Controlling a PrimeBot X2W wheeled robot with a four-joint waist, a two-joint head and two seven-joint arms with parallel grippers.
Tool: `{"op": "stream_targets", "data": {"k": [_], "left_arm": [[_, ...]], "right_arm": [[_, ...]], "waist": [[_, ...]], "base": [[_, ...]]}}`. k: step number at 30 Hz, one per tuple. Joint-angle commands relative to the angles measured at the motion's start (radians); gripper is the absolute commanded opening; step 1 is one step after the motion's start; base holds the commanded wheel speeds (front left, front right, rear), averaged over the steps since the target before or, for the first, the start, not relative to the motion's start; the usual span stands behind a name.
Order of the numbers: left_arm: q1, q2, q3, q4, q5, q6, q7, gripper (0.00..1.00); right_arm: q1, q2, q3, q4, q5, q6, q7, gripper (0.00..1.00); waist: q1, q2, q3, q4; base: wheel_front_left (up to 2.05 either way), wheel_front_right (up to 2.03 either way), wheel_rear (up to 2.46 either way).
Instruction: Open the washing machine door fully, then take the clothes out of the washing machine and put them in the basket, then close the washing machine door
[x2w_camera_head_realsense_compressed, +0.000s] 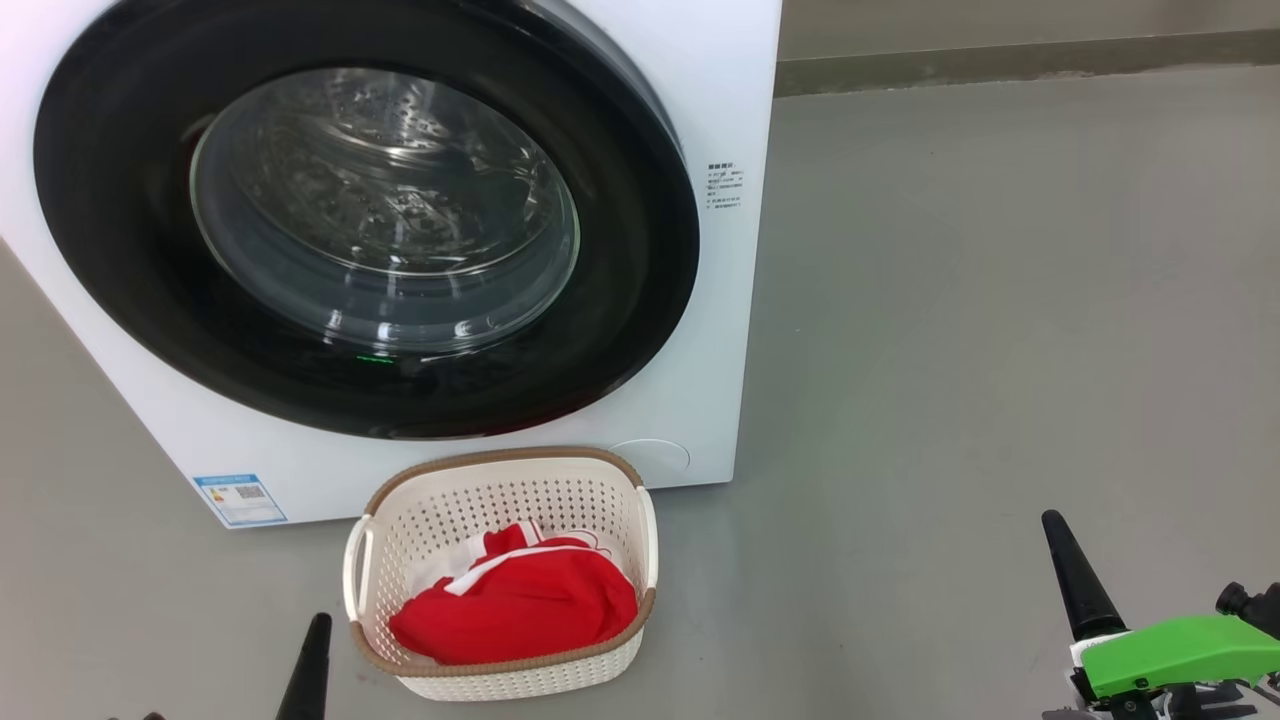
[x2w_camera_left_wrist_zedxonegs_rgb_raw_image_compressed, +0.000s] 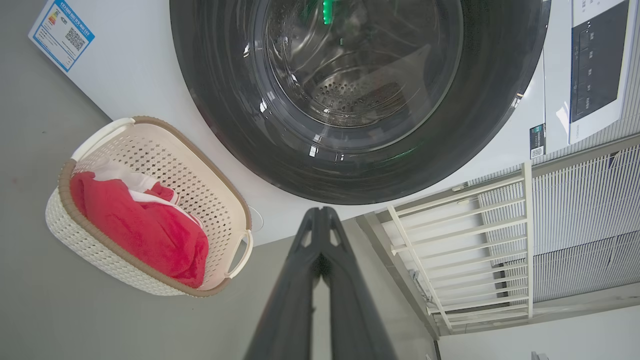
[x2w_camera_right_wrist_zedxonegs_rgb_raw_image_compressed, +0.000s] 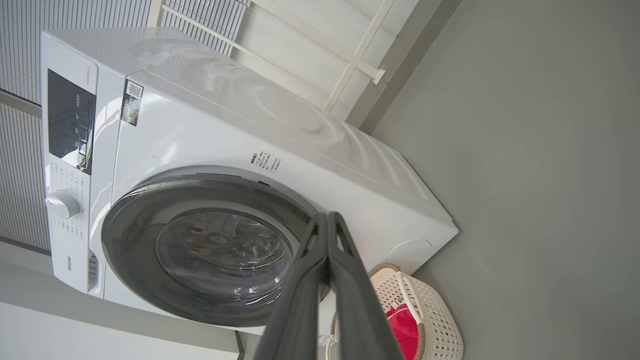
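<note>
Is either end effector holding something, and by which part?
Nothing is held. The left end effector and the right end effector are shut and empty; the clothes lie in the basket.

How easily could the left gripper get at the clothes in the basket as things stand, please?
Probably yes. The left gripper is shut, up and back from the basket, with nothing between them. The basket is open-topped and the clothes lie exposed inside; the fingers would need opening first.
</note>
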Motion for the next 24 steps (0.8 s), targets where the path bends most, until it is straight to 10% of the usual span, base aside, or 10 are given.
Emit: {"op": "stream_targets", "data": {"k": [1,24], "left_arm": [[-0.058,0.015,0.028,-0.029,-0.036,-0.005,0.011,0.0],[-0.099,0.017,0.038,-0.034,-0.293,-0.006,0.076,0.0]], "right_arm": [[-0.048,-0.006,0.008,-0.031,0.029,-0.001,0.009,0.0],[-0.081,-0.002,-0.017,-0.037,0.251,-0.001,0.076,0.0]], "waist": [[-0.0001,0.0,0.001,0.0],[-0.0001,0.0,0.021,0.004]], "base": [[0.0,0.0,0.0],[0.0,0.0,0.0]]}}
